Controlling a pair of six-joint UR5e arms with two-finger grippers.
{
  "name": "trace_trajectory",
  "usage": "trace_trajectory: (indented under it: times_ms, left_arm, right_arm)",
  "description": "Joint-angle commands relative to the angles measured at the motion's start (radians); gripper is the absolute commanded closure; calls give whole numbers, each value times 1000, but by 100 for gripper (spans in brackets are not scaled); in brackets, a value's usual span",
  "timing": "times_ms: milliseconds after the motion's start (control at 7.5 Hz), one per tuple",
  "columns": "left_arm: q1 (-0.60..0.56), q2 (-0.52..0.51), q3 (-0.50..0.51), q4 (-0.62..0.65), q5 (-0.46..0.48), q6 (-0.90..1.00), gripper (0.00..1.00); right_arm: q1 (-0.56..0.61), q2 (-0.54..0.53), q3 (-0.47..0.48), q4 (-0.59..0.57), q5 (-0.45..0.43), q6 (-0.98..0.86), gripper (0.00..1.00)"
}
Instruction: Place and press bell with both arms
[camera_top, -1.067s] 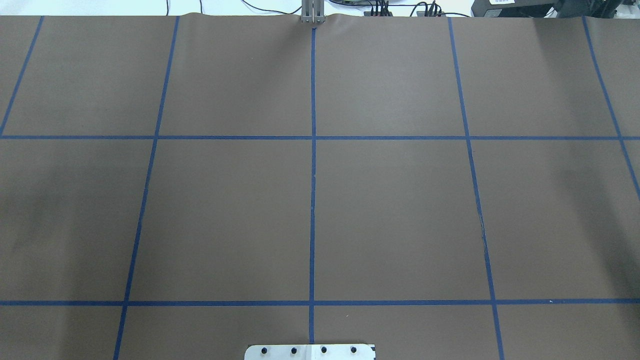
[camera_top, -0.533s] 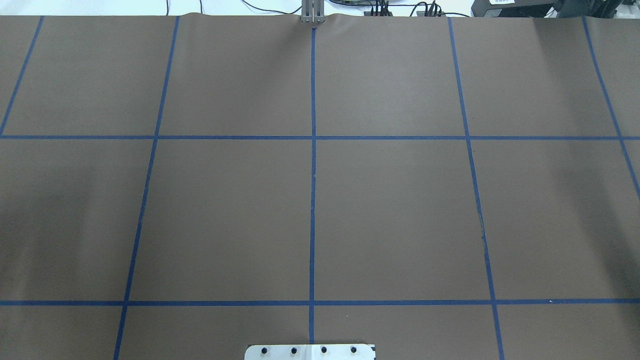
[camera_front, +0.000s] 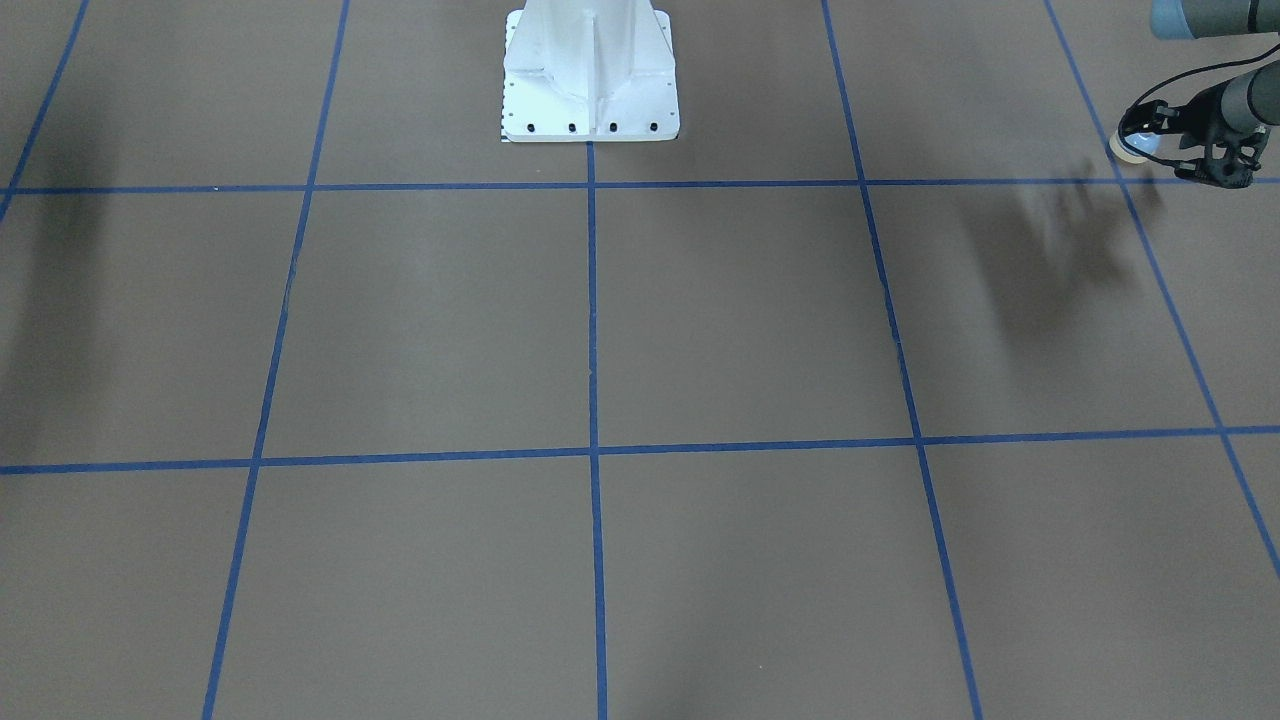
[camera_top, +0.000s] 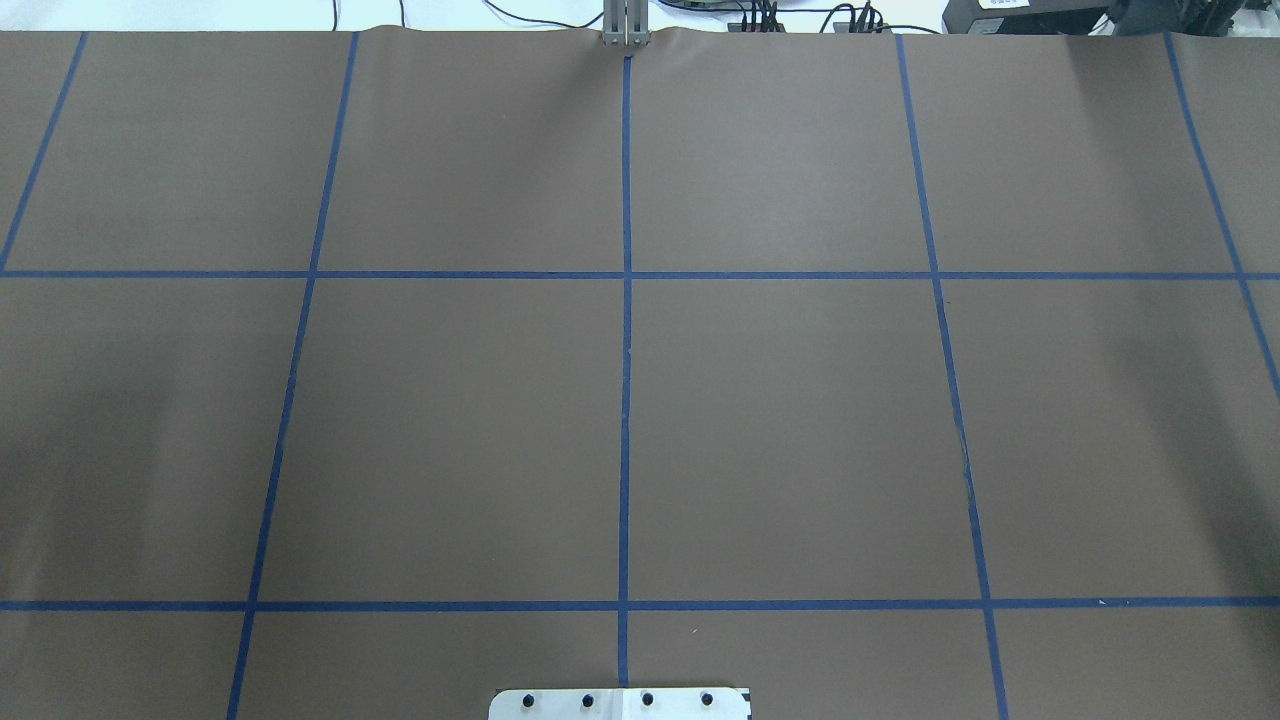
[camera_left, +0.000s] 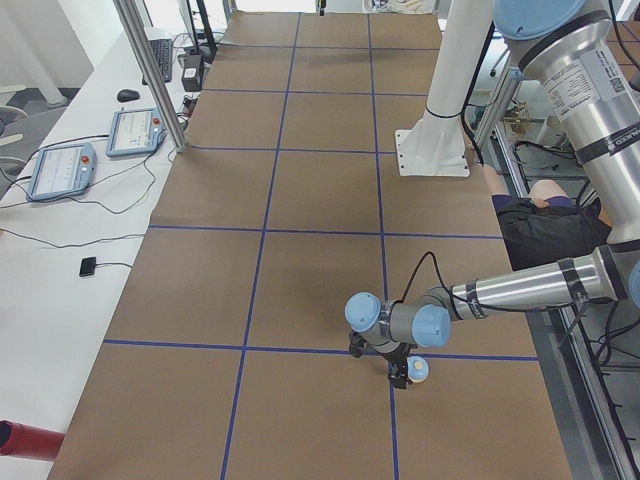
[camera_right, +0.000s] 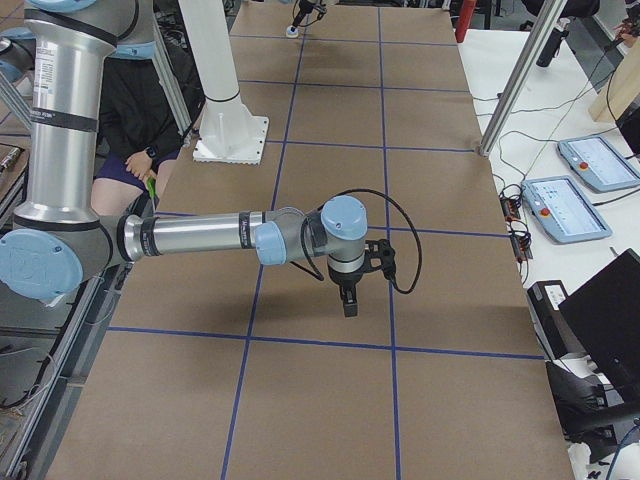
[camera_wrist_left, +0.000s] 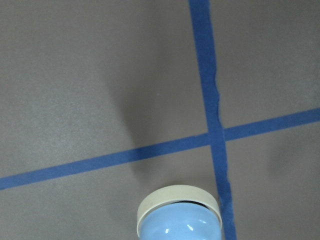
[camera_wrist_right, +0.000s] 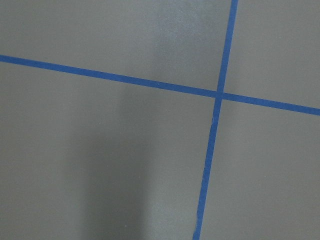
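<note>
The bell (camera_front: 1132, 148) is light blue with a cream base rim. My left gripper (camera_front: 1160, 150) is open near it, tilted above the brown table, at the far right of the front-facing view. Its shadow falls apart from it on the mat. The exterior left view shows the left gripper (camera_left: 400, 374) and the bell (camera_left: 419, 369) by a blue tape crossing. The left wrist view shows the bell (camera_wrist_left: 180, 217) at the bottom edge, base rim facing away. My right gripper (camera_right: 347, 300) points down above the mat in the exterior right view only; I cannot tell if it is open. Neither arm shows overhead.
The white pedestal (camera_front: 590, 80) stands at the robot's side of the table, its plate overhead (camera_top: 620, 703). Blue tape lines (camera_top: 626, 400) grid the brown mat. Teach pendants (camera_left: 60, 170) and metal posts (camera_left: 150, 70) line the operators' side. A seated person (camera_left: 540, 210) is behind the robot.
</note>
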Motion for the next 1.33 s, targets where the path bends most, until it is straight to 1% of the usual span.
trace_trajectory:
  times_ms: [0,267,400,1067,1200]
  left_arm:
    - [53,-13,18,0,15,-29,0]
    - [85,-46,65,0,23,-40,0]
    - [94,-47,73,0,24,-38,0]
    - [119,-46,78,0,23,-38,0]
    - [119,-43,78,0,23,-38,15]
  right_arm:
    - [0,0,1,0,0,0,0]
    - [0,0,0,0,-1,0,0]
    - [0,0,1,0,-1,0,0]
    - [0,0,3,0,-1,0,0]
    - [0,0,4,0,-1,0,0]
